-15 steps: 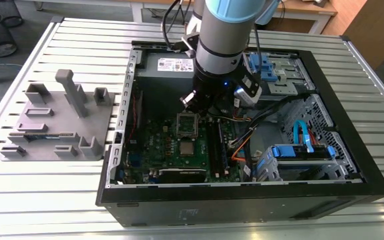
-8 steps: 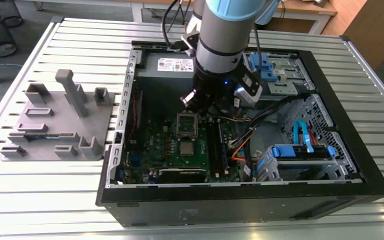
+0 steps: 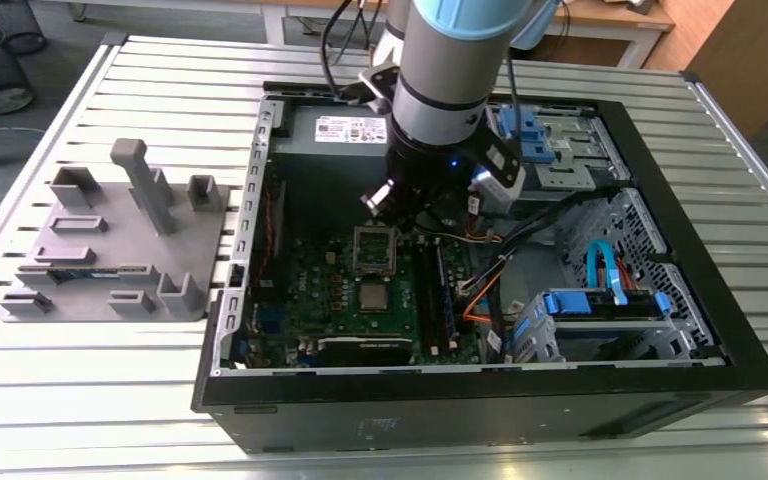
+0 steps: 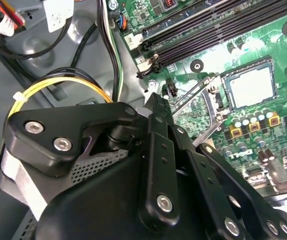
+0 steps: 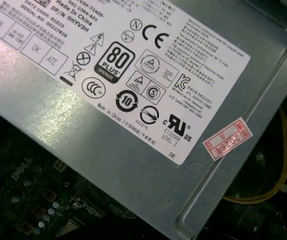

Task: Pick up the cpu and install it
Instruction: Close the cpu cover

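The cpu [image 3: 375,295] is a small silver square lying flat in its socket on the green motherboard inside the open computer case; the second wrist view shows the cpu [image 4: 252,86] framed by the dark socket. The silver socket frame [image 3: 375,245] stands hinged up just behind it, toward the power supply. My gripper [image 3: 411,212] hangs over the board beside that raised frame, a little behind and to the exterior view's right of the cpu. In the second wrist view the gripper [image 4: 158,107] is black linkage close to the frame's metal bars [image 4: 196,97], and it holds nothing that I can see.
The grey power supply [image 5: 133,100] with its white label sits at the case's back. Black memory slots [image 4: 208,25] run beside the socket. Yellow and black cables [image 4: 58,85] and blue drive brackets [image 3: 598,300] crowd the exterior view's right. A grey fixture plate [image 3: 117,250] lies outside the case.
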